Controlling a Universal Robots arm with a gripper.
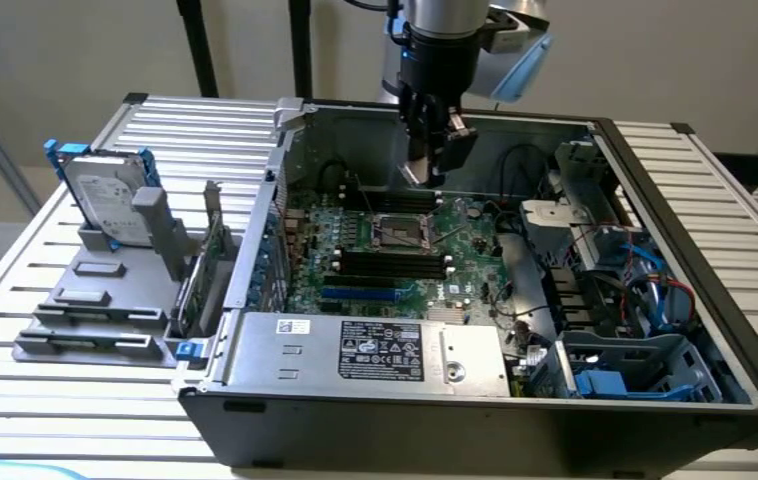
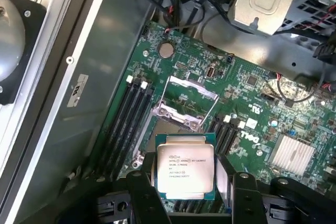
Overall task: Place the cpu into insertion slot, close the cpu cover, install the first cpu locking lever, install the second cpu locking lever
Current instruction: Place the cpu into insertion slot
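Placing is judged the step in hand: the cpu is gripped edge to edge by the gripper, held above the insertion slot mid-motherboard, the cpu cover raised, so square alignment and level lowering are called for.

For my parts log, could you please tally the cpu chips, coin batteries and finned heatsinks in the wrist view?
Square silver-faced cpu chip, held in the pincer: 1
Round silver coin battery: 1
Silver finned metal heatsink: 1
Total: 3
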